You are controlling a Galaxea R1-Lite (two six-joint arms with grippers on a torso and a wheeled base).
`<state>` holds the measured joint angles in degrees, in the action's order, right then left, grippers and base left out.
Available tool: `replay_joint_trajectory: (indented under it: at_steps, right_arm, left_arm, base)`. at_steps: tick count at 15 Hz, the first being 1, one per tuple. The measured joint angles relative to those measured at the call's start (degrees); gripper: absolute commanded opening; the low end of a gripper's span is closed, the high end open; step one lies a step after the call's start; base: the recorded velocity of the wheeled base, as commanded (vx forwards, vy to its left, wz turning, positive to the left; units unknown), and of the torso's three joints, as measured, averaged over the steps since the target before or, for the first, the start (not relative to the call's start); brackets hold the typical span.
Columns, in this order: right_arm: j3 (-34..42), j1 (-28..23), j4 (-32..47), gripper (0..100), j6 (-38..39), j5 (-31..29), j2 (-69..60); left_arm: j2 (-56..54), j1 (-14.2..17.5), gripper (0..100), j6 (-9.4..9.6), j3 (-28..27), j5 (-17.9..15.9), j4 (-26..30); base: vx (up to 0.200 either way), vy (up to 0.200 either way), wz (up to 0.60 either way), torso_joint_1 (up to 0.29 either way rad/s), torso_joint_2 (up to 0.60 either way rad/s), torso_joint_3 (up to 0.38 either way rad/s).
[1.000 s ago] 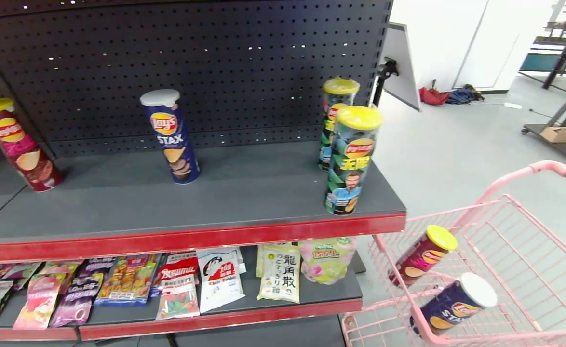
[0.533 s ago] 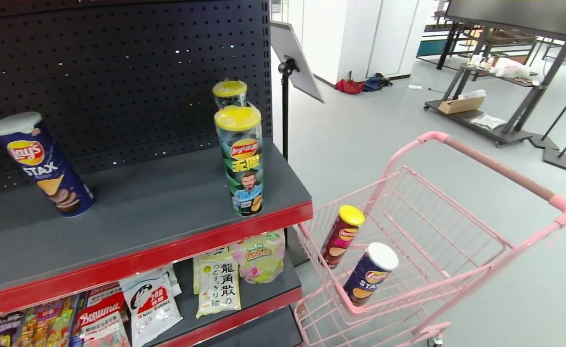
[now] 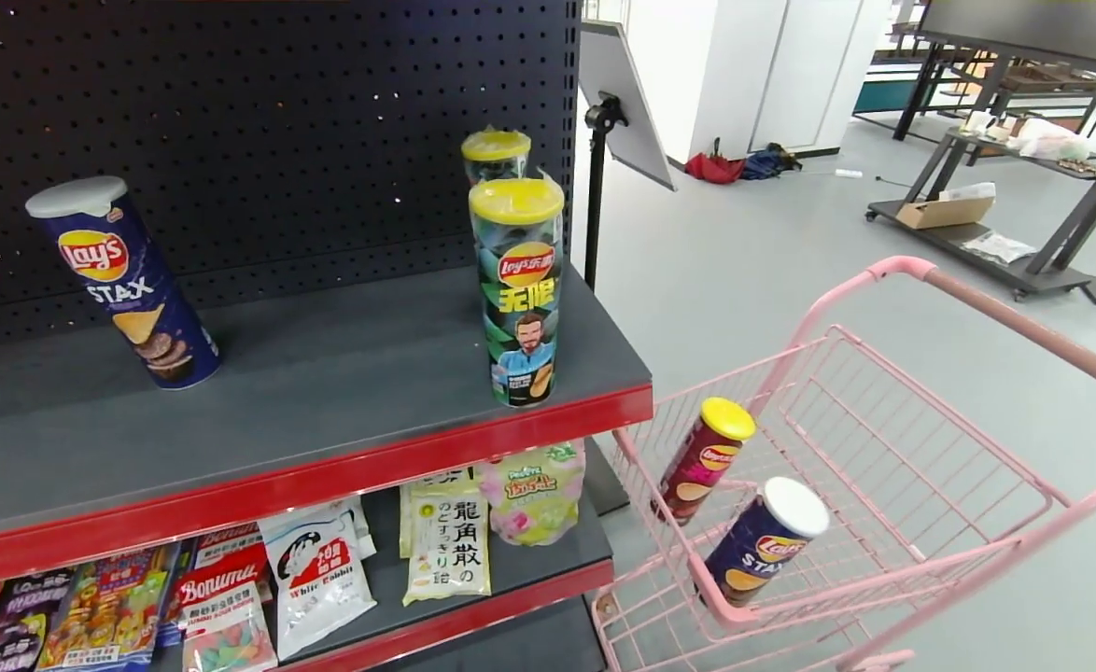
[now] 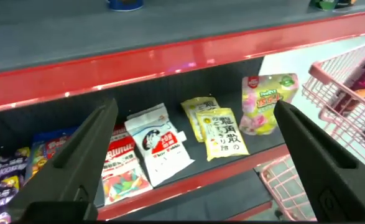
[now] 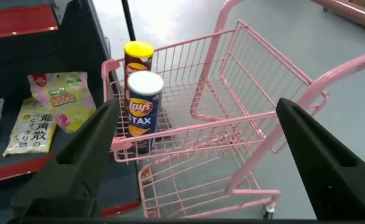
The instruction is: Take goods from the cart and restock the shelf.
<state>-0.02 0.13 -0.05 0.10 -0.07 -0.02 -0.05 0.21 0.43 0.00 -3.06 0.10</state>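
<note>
Left gripper (image 4: 194,109) and right gripper (image 5: 198,106) both gape wide, holding nothing. In the pink cart (image 3: 893,271) at 4 o'clock, the blue can (image 3: 765,551) leans nearest, with the maroon can (image 3: 702,457) just behind. I'd say it's the pickup step: the right gripper needs to drop onto the blue can. The shelf (image 3: 324,373) at 10 o'clock has room.

Pink coated wire cart (image 3: 893,485), matt grey shelf (image 3: 324,392) with glossy red edge, glossy cans (image 3: 518,289), shiny plastic bags (image 3: 315,579)

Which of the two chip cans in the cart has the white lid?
The dark blue can, leaning in the cart nearer the robot. The maroon can beside it has a yellow lid.
</note>
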Motion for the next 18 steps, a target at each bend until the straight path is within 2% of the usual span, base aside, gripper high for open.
replay_joint_trajectory:
  at_steps: [12, 18]
  right_arm:
    - [0.0, 0.1, 0.1, 100, -0.1, 0.0, 0.0]
    - [-0.2, 0.0, 0.3, 100, -0.6, 0.2, 0.9]
  left_arm:
    - [0.0, 0.0, 100, 0.01, 0.0, 0.0, 0.0]
    - [0.0, 0.0, 100, -0.05, 0.0, 0.0, 0.0]
  base:
    - [0.0, 0.0, 0.0, -0.165, 0.48, 0.309]
    - [0.0, 0.0, 0.0, -0.025, 0.08, 0.057]
